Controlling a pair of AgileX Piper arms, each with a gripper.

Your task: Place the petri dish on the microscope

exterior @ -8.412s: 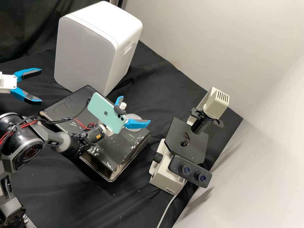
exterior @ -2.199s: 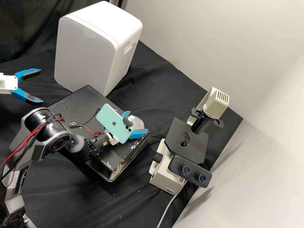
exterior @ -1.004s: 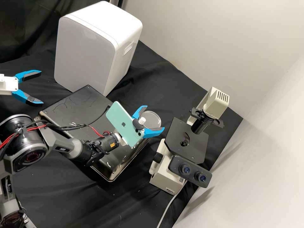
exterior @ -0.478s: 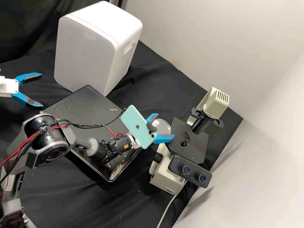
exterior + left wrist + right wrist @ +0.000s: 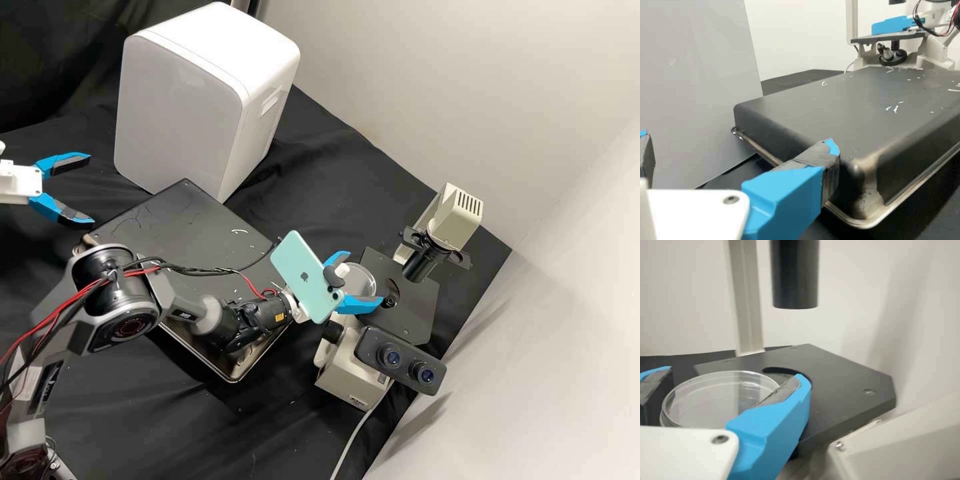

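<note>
On the black bench (image 5: 320, 180), the right gripper (image 5: 355, 282) clasps the dish (image 5: 361, 276), the microscope (image 5: 407, 300) just below it. The left gripper (image 5: 81, 188) hangs spread wide, the tray (image 5: 180, 227) just beside it.

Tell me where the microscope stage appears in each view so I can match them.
High view: microscope stage, black plate right of centre, above the eyepieces.
Left wrist view: thin grey slab edge-on, beyond the black tray.
Right wrist view: dark plate behind the petri dish.
Shared landmark: the right gripper, holding the dish at the stage.
</note>
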